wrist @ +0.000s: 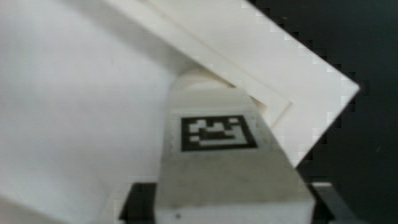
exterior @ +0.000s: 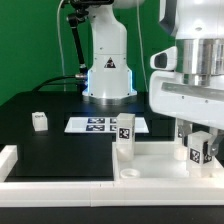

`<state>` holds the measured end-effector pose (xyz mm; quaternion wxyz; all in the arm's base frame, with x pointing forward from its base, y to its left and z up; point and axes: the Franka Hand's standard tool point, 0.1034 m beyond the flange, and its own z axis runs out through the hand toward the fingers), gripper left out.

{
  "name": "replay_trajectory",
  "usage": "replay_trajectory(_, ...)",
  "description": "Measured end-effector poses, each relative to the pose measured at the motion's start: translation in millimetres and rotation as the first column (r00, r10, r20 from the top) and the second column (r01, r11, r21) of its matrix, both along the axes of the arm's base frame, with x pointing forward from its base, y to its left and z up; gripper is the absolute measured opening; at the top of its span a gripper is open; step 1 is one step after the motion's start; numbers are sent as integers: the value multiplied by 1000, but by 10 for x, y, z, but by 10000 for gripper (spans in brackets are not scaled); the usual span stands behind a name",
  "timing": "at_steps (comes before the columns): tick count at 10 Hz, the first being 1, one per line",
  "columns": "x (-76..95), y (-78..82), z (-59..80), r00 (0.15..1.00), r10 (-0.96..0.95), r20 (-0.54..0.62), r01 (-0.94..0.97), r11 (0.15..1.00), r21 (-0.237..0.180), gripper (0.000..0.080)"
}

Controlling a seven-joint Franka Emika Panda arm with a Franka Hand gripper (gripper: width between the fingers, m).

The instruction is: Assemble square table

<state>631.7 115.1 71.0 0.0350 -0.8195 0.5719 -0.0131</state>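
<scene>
Clamped on a leg [wrist: 217, 150], the gripper [exterior: 197, 150] hangs over the top [exterior: 150, 160] at the exterior view's right. That leg's long axis runs straight out from between the jaws, down toward the tray's corner, which sits just past its tip. Two other legs stand upright on the top; a fourth [exterior: 39, 121] lies well apart on the table [exterior: 50, 140].
</scene>
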Motion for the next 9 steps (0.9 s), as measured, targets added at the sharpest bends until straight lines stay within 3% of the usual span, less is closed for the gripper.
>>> replay_trajectory(2,2,-39,-15,960,-275,-44,278,957,89,291)
replay_trajectory(7,-11,-28,-15,832,-547,-91,553,829,83,291)
replay_trajectory(9,-7,-16,-15,879,-472,-72,477,875,78,300)
